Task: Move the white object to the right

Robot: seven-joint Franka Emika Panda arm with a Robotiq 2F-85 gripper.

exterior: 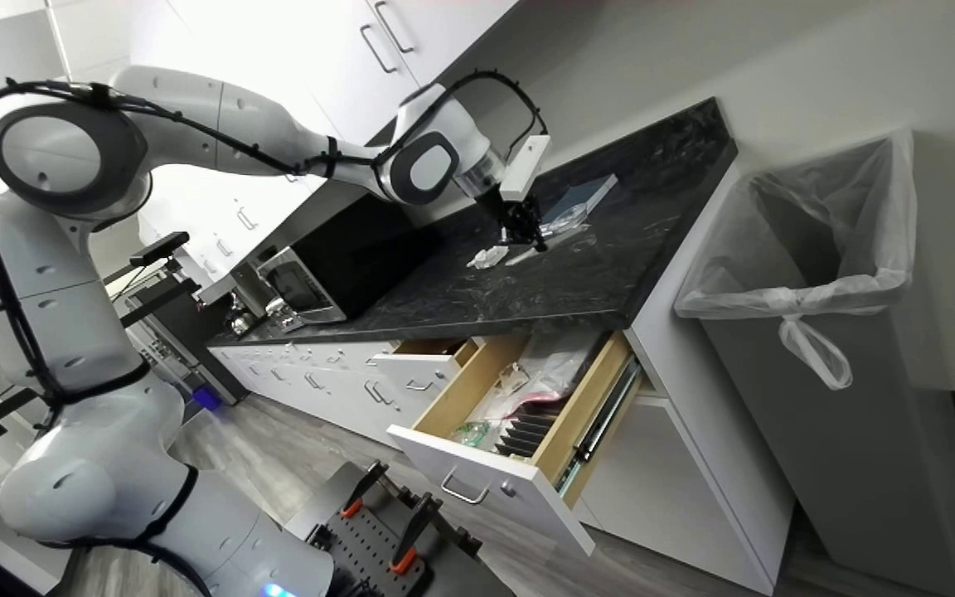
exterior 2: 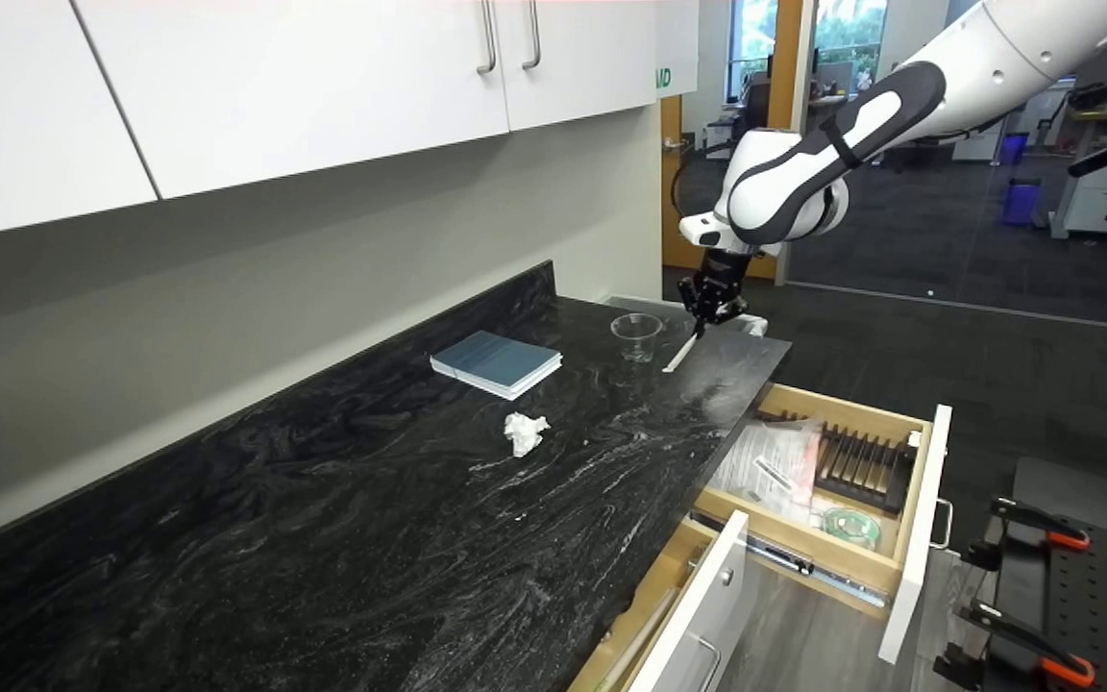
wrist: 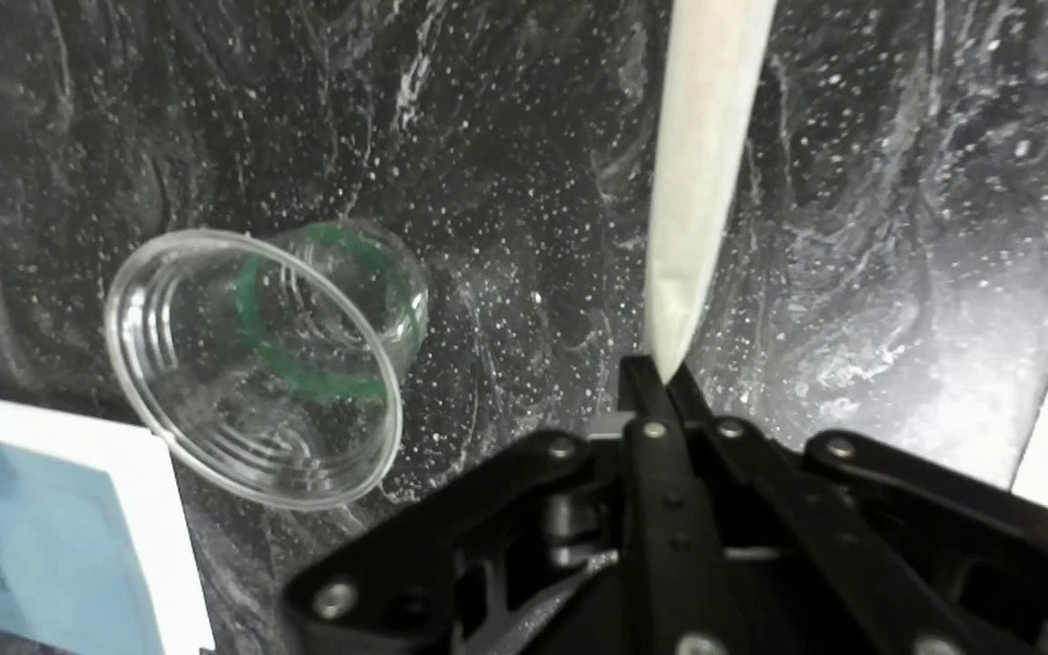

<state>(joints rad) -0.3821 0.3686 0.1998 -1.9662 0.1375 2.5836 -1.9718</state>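
White paper-like strip [wrist: 700, 182], one end pinched between the closed fingertips of the gripper [wrist: 667, 387], near the end of the black marbled countertop [exterior 2: 323, 538]; whether it touches the surface cannot be told. Beside it stands an upright clear plastic cup [wrist: 269, 364]; a blue-covered book [exterior 2: 496, 360] lies near the cup. A crumpled white tissue [exterior 2: 523, 434] rests well apart from the strip.
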